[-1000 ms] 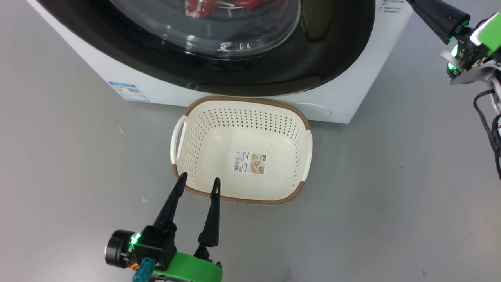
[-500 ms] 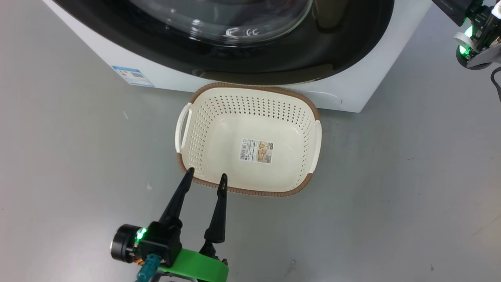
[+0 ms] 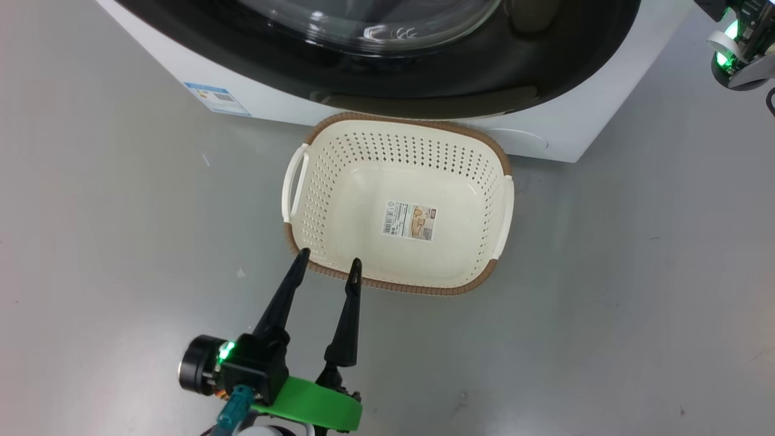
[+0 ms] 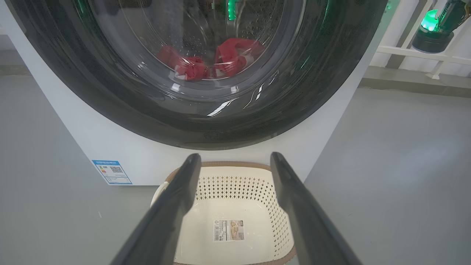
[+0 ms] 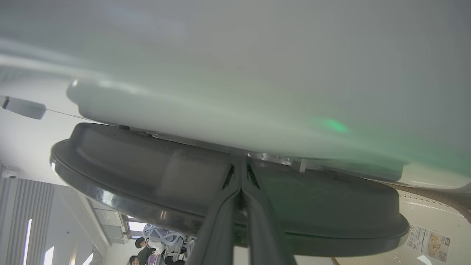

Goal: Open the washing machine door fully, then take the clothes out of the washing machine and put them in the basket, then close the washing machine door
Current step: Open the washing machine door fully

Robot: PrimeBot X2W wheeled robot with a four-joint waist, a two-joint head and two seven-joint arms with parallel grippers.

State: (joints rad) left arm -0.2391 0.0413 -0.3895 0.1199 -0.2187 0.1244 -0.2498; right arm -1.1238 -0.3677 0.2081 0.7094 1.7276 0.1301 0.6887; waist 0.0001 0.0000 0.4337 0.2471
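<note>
The washing machine door (image 4: pixel 206 125) is seen slightly ajar, its black rim glossy with reflections. Behind the glass bowl, the clothes (image 4: pixel 230 57) are seen as red bundles with white patches, lying low in the drum. In the head view, the basket (image 3: pixel 312 200) is set on the grey floor (image 3: pixel 605 303) at 6 o'clock of the door, just beside the machine's front (whether rim and cabinet touch cannot be told). Nothing but a sticker (image 3: pixel 410 221) is held in the basket, on its bottom. A blue label (image 3: pixel 217 98) is found on the machine's front at 10 o'clock from the basket.

The left gripper (image 3: pixel 329 257) is held at 7 o'clock of the basket, fingers pointed towards 12 o'clock with their tips over the near brown rim; its jaws are spread wide apart and nothing is gripped between them. In the right wrist view, the right gripper (image 5: pixel 241 163) is pressed together with no gap between the fingers, and its tips are brought up against the door's dark edge, at the narrow gap to the white front; contact cannot be judged.
</note>
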